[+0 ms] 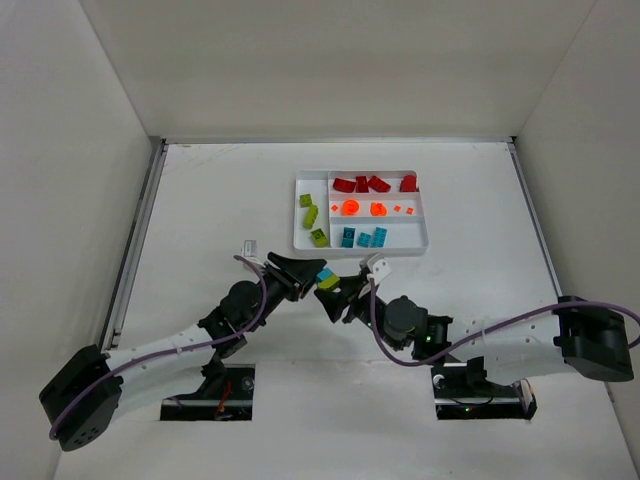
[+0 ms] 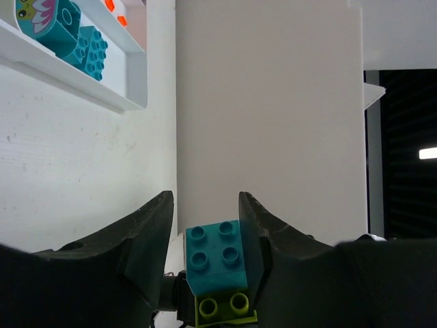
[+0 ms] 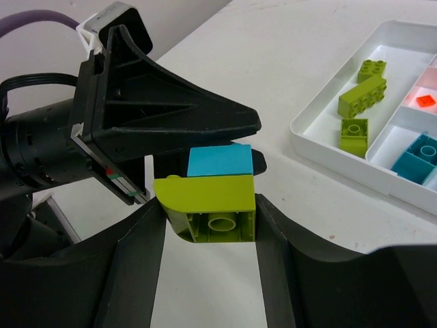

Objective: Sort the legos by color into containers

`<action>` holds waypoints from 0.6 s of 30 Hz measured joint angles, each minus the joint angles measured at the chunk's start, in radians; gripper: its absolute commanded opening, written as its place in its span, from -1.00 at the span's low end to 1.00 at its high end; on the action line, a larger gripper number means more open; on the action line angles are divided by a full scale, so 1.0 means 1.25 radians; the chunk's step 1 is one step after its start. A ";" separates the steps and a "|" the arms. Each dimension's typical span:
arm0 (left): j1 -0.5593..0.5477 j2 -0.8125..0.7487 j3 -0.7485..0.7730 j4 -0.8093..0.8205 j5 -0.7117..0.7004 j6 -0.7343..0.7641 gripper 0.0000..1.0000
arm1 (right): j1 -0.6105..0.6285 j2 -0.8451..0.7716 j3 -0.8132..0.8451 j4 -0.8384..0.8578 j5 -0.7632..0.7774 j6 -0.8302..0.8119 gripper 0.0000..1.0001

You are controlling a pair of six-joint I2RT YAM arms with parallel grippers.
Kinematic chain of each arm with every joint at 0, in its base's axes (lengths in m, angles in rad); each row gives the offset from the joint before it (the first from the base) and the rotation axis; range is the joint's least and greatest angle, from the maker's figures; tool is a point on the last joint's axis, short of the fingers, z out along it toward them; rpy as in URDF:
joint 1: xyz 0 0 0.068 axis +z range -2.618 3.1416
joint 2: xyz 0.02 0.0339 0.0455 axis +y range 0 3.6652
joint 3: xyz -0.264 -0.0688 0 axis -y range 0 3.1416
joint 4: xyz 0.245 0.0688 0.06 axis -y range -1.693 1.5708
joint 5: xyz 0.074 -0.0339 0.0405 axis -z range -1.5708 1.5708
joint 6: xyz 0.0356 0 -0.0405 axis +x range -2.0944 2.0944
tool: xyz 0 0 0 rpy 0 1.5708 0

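**Left hand** (image 1: 318,272) (image 2: 205,212): narrowed onto the teal brick (image 1: 324,273) (image 2: 217,256), which is between both fingers but not yet pinched above the tabletop (image 1: 200,200), just in front of the tray's near edge.

**Joined pair:** the teal brick is stacked stud-to-socket on a lime green brick (image 1: 328,283) (image 3: 212,198). The 2 are not yet separated and are held clear of the tabletop between the 2 arms.

**Right hand** (image 1: 333,292) (image 3: 208,219): closed around the lime green brick, its fingers pressed on both side faces, opposite the left hand.

**Tray** (image 1: 405,238), white, 4 sections:
- Tall left section: 3 lime green pieces (image 1: 311,214).
- Far long section: 4 red pieces (image 1: 362,183).
- Middle long section: orange pieces (image 1: 350,207), 2 round and a few tiny.
- Near long section: 3 teal pieces (image 1: 365,239).

**Progress:** no loose brick is seen on the tabletop, and each section is filled with 1 colour only. Sorting is judged nearly complete. 3 steps are judged outstanding: the pair is to be pulled apart, the teal brick placed in the near long section, and the lime green brick placed in the tall section.
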 measured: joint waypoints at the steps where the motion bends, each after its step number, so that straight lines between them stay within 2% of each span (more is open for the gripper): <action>1: -0.001 0.001 0.000 0.000 0.002 0.003 -0.20 | -0.001 0.000 -0.002 -0.002 -0.002 0.002 -0.26; 5: -0.004 -0.001 0.000 -0.002 0.006 0.013 -0.06 | -0.006 0.000 -0.002 -0.006 -0.010 0.010 -0.26; 8: -0.011 -0.009 0.000 -0.004 0.006 0.019 -0.06 | -0.012 0.001 -0.002 -0.007 -0.015 0.016 -0.26; 18: -0.022 -0.022 0.000 -0.018 0.001 0.050 -0.41 | -0.026 0.005 -0.003 -0.010 -0.031 0.026 -0.26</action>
